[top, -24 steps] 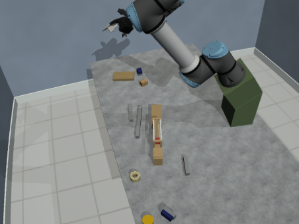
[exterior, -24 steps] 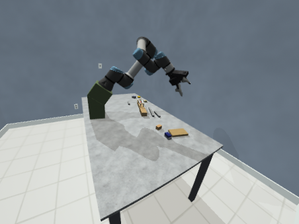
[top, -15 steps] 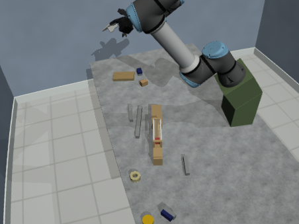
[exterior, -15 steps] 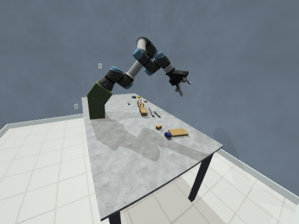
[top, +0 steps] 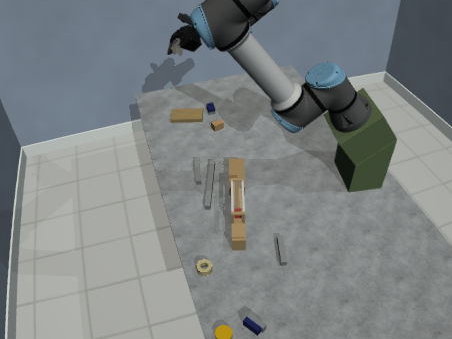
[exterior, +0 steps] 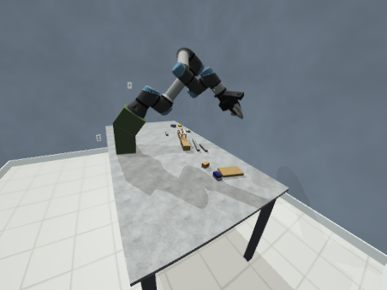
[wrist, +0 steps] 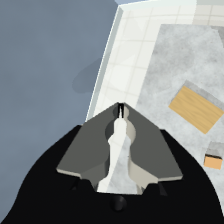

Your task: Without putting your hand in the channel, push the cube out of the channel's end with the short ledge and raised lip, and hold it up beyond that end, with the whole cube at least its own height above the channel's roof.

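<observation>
The claw (top: 175,48) (exterior: 241,116) (wrist: 120,104) is pinched shut, high up, with nothing in it. The red cube (top: 238,212) is inside the wooden channel (top: 238,230) (exterior: 185,144) on the bench (top: 320,237) (exterior: 158,181) (wrist: 172,55).

Soft daylight — broad shadows, slight blur

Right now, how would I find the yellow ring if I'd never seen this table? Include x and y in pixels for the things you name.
Find the green block (top: 367,149) (exterior: 125,136) under the robot arm, then cross the grey table to its opposite long edge. The pale yellow ring (top: 202,265) lies near there. It has a hole; the brighter yellow round thing (top: 223,332) shows none.
</observation>
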`<action>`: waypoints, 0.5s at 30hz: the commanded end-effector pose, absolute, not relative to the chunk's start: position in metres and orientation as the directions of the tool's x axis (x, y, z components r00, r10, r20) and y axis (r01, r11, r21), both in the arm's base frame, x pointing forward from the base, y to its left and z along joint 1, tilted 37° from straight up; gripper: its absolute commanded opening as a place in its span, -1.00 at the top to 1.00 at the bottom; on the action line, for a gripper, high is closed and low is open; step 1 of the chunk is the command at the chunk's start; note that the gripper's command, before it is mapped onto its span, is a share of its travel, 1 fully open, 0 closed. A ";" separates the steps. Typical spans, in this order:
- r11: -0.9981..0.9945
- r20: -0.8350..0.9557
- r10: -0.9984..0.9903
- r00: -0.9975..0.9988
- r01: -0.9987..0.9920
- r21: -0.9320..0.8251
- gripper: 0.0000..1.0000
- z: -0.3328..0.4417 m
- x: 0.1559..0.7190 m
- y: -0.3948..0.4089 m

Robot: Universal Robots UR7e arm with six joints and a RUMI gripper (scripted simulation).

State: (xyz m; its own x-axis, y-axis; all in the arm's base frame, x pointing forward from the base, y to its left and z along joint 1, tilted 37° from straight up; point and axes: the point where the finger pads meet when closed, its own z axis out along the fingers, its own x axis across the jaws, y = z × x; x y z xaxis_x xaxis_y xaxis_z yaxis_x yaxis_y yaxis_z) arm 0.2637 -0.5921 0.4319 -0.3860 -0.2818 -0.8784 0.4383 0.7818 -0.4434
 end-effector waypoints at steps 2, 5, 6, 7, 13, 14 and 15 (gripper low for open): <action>0.795 -0.886 -0.256 -0.387 0.437 -0.420 1.00 0.426 0.275 -0.588; 0.812 -0.894 -0.222 -0.388 0.434 -0.390 1.00 0.417 0.290 -0.583; 0.819 -0.897 -0.207 -0.390 0.433 -0.377 1.00 0.414 0.297 -0.581; 0.826 -0.900 -0.191 -0.391 0.432 -0.363 1.00 0.409 0.303 -0.578; 0.857 -0.907 -0.111 -0.405 0.423 -0.294 1.00 0.388 0.336 -0.560; 0.865 -0.907 -0.088 -0.411 0.420 -0.275 1.00 0.381 0.346 -0.554; 0.873 -0.906 -0.065 -0.418 0.417 -0.255 1.00 0.374 0.355 -0.547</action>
State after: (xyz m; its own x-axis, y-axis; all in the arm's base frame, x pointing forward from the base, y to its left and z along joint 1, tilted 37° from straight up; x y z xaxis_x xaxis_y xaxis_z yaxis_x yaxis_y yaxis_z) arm 0.3171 -0.5679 0.3987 -0.3964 -0.1570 -0.9046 0.4257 0.8416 -0.3325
